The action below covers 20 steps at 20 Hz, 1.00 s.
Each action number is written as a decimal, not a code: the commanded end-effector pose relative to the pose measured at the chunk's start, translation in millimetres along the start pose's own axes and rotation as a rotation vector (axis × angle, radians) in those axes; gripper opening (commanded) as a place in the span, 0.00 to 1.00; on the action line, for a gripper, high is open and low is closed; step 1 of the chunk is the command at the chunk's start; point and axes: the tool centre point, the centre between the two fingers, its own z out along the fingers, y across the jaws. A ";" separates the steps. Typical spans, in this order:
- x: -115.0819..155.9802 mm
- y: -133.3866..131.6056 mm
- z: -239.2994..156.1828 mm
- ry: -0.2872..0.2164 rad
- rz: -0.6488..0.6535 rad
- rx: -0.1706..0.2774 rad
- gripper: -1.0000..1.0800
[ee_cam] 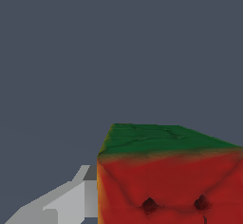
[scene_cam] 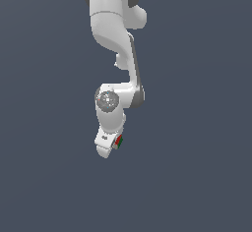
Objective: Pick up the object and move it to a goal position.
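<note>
Holding item one, the cube, your claw hangs at the low end of the white arm, a little to the exterior view's left of centre in that view, and reads as pinching the cube: a sliver of red and green shows at the claw's side facing the exterior view's right, tucked against the white fingertip housing. In the wrist view the same cube fills the near corner, red face with two dark dots toward the camera, green face above it, and one pale grey finger lies flush against its side; the opposite finger is out of frame, so you judge the pinch from one visible contact plus the cube's position at the claw. Item two, the counter: a flat slate-grey field in both views, with no shadow or edge by which to tell whether the cube is clear of it or touching it. Item three, the goal: no marker is visible in either view. Status, as a judgement: the grasp appears done; whether the cube is lifted cannot be confirmed; carriage to the goal position remains outstanding, and you cannot gauge how much travel is left.
</note>
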 end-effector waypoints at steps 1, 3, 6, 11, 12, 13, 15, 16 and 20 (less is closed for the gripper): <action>-0.5 0.3 -2.5 0.000 0.000 -0.001 0.00; -1.6 0.0 -6.9 0.000 0.000 -0.001 0.00; -4.6 -0.6 -17.6 0.000 0.000 -0.001 0.00; -12.6 -2.3 -47.3 0.000 0.000 -0.001 0.00; -14.4 -2.9 -55.2 -0.001 -0.001 -0.001 0.00; -16.7 -3.3 -63.8 -0.001 -0.001 -0.001 0.00; -21.8 -4.4 -83.0 -0.001 -0.001 -0.001 0.00; -24.5 -4.9 -93.4 -0.001 -0.001 -0.001 0.00; -36.1 -7.4 -139.6 -0.001 -0.001 -0.001 0.00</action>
